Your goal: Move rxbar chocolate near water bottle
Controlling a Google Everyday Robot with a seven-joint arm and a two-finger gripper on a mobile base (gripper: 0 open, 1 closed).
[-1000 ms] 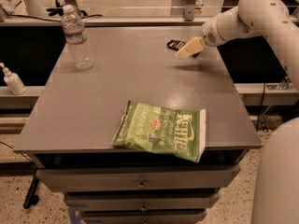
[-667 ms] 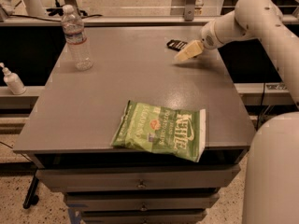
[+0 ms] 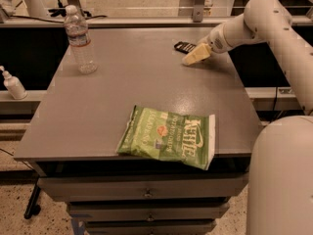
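Note:
The rxbar chocolate (image 3: 184,46), a small flat black bar, lies at the far right of the grey table (image 3: 127,87), partly hidden behind the gripper. My gripper (image 3: 193,57) is low over the table just in front of and right of the bar, its pale fingers pointing left and down. The water bottle (image 3: 79,39), clear with a white cap and a white-red label, stands upright at the far left corner, well apart from the bar.
A large green chip bag (image 3: 168,136) lies near the table's front edge. A small white pump bottle (image 3: 12,83) stands on a lower shelf to the left. My white arm (image 3: 274,28) reaches in from the right. Drawers sit below the tabletop.
The gripper has shifted slightly down and left, staying next to the bar. The bar, bottle and chip bag have not moved.

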